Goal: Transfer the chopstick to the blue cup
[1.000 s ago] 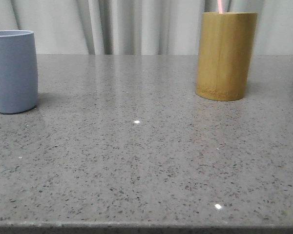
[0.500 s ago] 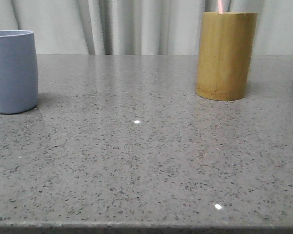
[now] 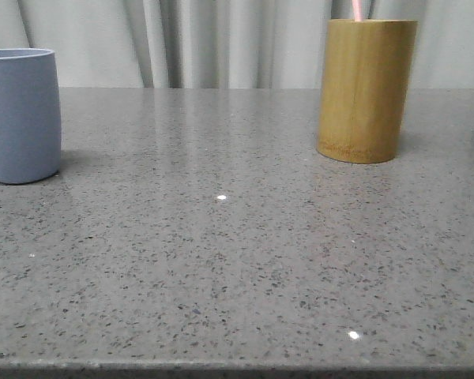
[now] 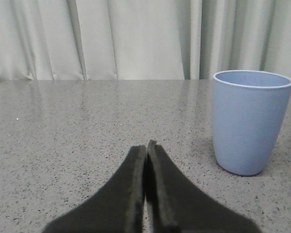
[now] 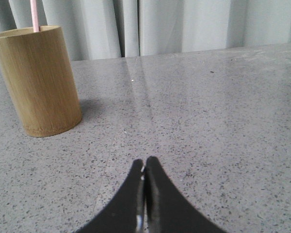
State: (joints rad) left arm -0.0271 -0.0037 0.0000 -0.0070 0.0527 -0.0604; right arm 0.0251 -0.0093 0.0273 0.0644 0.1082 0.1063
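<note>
Beyond our pressed-together left gripper (image 4: 146,145) stands the blue cup (image 4: 250,121); beyond our closed right gripper (image 5: 144,165), the chopstick (image 5: 34,14) stands in the bamboo holder (image 5: 36,80). We see no writing.

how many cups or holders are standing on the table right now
2. The blue cup stands at the table's left edge, empty as far as its rim shows. The bamboo holder stands far right, with the chopstick sticking up out of it. More chopsticks could be hidden inside.
</note>
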